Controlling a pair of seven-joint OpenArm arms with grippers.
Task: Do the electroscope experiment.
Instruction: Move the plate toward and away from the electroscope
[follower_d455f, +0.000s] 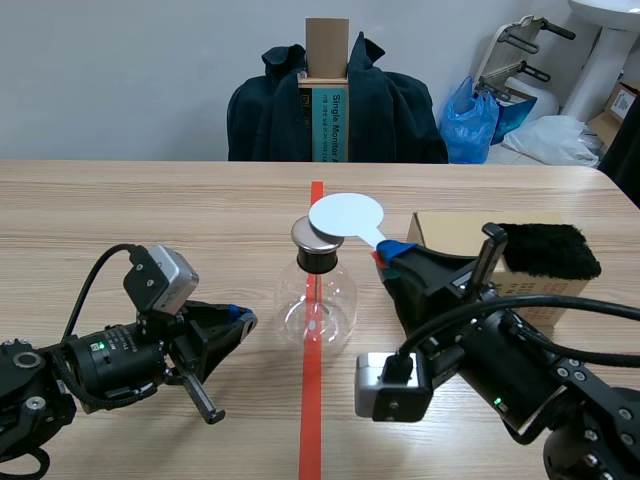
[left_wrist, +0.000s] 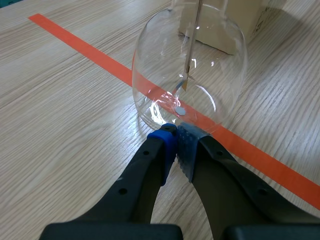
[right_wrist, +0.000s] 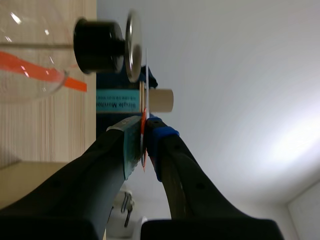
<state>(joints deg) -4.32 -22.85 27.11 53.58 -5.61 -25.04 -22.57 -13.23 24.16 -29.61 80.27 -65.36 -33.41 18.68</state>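
- Right gripper (follower_d455f: 392, 256) clamped on paddle (follower_d455f: 345, 215) stem (follower_d455f: 374, 237); paddle thin, light, stiff.
- Flask (follower_d455f: 316, 300) at paddle's 7 o'clock: fragile, slippery glass; take by neck (follower_d455f: 320, 262).
- Left gripper (left_wrist: 176, 142) closed, empty.

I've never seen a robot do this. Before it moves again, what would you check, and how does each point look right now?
1. Right gripper shut on the white paddle: ok.
2. Paddle above the electroscope's metal plate: ok.
3. Paddle touching that plate: cannot tell.
4. Glass flask upright on the tape line: ok.
5. Left gripper, shut and empty, clear of the glass: cannot tell; its tips sit at the flask's foot.
6. Foil leaf spread: cannot tell.
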